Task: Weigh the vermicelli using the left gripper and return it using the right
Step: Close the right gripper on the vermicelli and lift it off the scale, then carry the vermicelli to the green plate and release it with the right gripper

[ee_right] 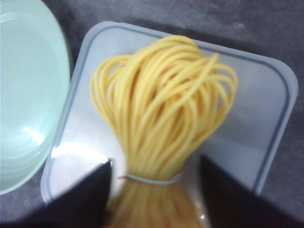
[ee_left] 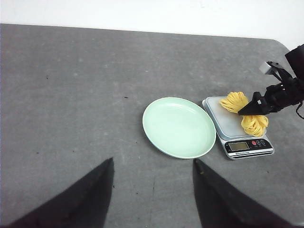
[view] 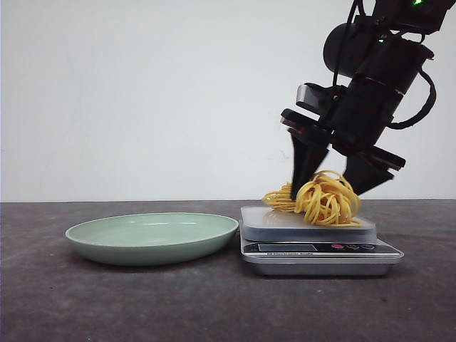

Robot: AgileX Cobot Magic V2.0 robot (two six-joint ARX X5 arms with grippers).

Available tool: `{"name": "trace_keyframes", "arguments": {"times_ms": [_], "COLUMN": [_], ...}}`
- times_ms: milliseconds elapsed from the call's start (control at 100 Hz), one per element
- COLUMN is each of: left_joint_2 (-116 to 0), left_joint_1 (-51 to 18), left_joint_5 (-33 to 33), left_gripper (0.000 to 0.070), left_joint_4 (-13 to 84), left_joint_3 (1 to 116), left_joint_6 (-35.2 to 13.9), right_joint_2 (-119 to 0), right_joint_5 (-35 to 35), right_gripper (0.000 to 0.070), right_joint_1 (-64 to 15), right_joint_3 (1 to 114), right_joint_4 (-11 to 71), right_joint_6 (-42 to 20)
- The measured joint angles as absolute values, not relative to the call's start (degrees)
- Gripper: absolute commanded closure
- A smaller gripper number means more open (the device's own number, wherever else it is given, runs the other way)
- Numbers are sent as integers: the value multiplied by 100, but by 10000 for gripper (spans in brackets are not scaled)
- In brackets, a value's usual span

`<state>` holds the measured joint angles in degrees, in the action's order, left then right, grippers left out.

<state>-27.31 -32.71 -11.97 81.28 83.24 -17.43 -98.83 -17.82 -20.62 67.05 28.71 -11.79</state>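
Note:
The vermicelli (view: pixel 324 196), a bundle of looping yellow strands tied with a thin band, lies on the platform of a silver kitchen scale (view: pixel 320 249). My right gripper (view: pixel 324 191) reaches down from the upper right with its fingers on either side of the bundle. In the right wrist view the gripper (ee_right: pixel 156 164) is open, with small gaps between the fingers and the vermicelli (ee_right: pixel 161 109). My left gripper (ee_left: pixel 153 161) is open and empty, high above the table and out of the front view. From there I see the vermicelli (ee_left: pixel 244 114) and the right gripper's arm (ee_left: pixel 280 92).
A pale green plate (view: pixel 85 235) sits empty just left of the scale; it also shows in the left wrist view (ee_left: pixel 179 126) and the right wrist view (ee_right: pixel 23 95). The scale's display (ee_left: pixel 239 146) faces the front edge. The table is dark grey with a white wall behind.

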Motion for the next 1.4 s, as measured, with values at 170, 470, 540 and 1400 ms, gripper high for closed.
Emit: {"name": "trace_keyframes", "arguments": {"times_ms": [170, 470, 540, 1400], "left_joint_2": [-2731, -2731, -2731, -2731], "left_joint_1": [-3271, -3271, -3271, -3271], "left_joint_5": [-1197, -1197, -1197, -1197], "left_gripper": [386, 386, 386, 386], "left_joint_4": [8128, 8128, 8128, 8128], "left_joint_3": [8324, 8324, 8322, 8322], "left_joint_6": [-1741, -1743, -1743, -1743], "right_joint_2": [-9883, -9883, -9883, -10398], "right_joint_5": [-1699, -1640, -1636, -1116], "right_gripper": [694, 694, 694, 695], "right_joint_1": [-2071, -2147, -2255, -4567], "right_joint_3": [6716, 6987, 7260, 9297], "right_joint_4": [2891, 3221, 3409, 3618], "right_joint_6": [-1109, -1079, -1044, -794]}}
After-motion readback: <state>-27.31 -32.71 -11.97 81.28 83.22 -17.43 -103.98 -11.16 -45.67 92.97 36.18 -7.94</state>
